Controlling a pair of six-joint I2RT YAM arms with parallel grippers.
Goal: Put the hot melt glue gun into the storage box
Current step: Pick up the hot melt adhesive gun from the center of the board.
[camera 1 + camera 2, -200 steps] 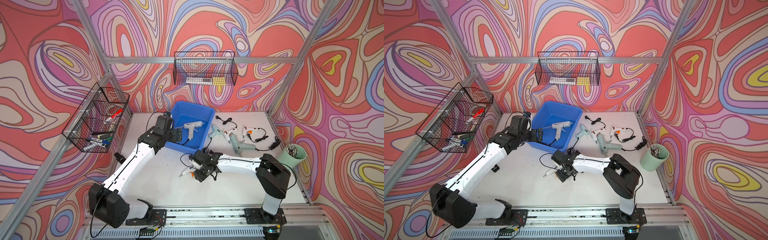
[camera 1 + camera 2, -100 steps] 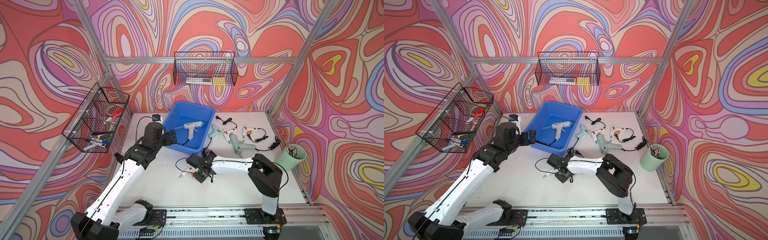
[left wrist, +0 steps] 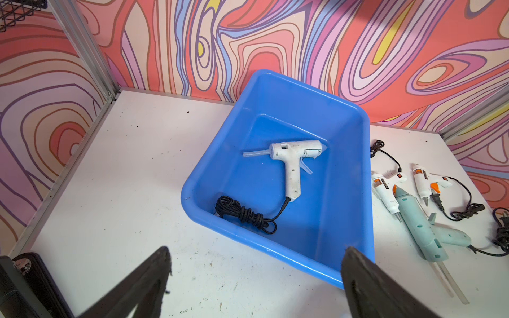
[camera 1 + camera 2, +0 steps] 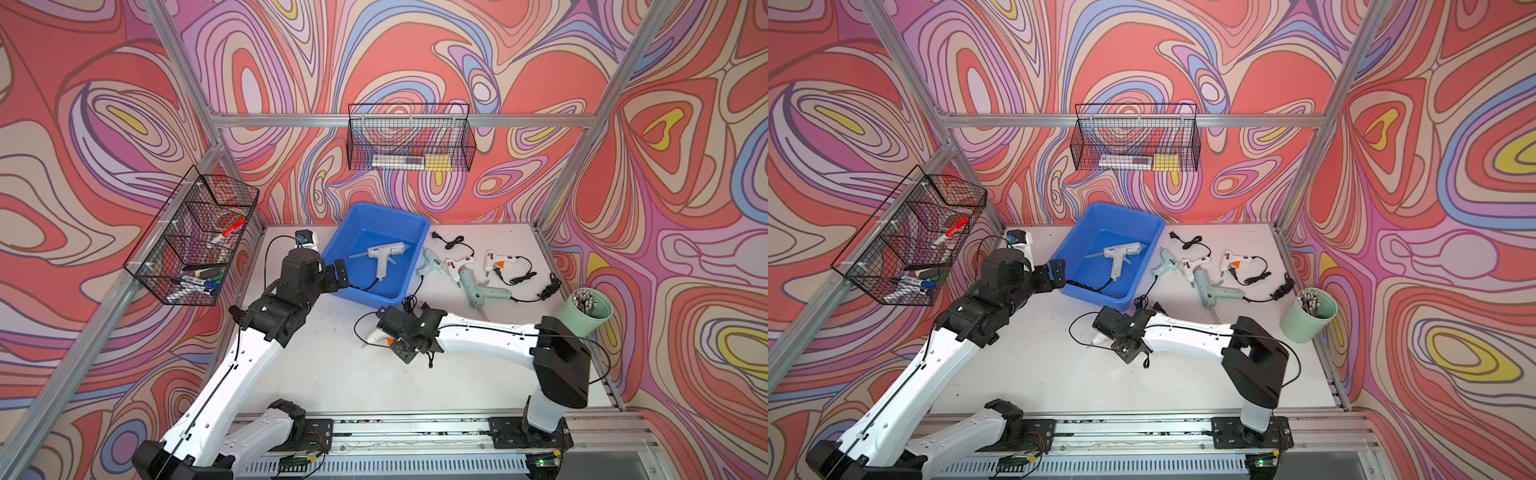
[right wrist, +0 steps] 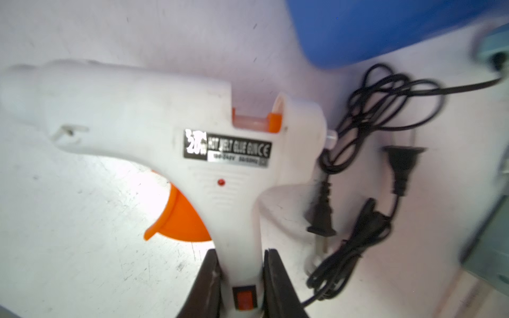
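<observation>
One hot melt glue gun (image 5: pixel 170 129), white with an orange trigger, lies gripped by the handle in my right jaws, closed on it just in front of the near corner of the storage box (image 4: pixel 371 230). Whether it has left the surface (image 4: pixel 332 374) I cannot tell. My left jaws stand wide apart and empty beside the blue box's left wall.

The white surface is scuffed, and swirling red, pink and purple panels on an aluminium frame wall it in. Inside the box lies a second white gun (image 4: pixel 380 257), its black cord (image 3: pixel 242 214) coiled in a corner. Four more guns (image 4: pixel 496 259) lie right of the box. A mint cup (image 4: pixel 582 320) of thin sticks stands at the right edge. The left wire basket (image 4: pixel 195 237) holds markers, and the back basket (image 4: pixel 409 137) holds white and yellow items.

Only the right wrist view shows the gun's printed label (image 5: pixel 227 148) and red switch (image 5: pixel 243 300). In both top views my wrist hides most of it.
</observation>
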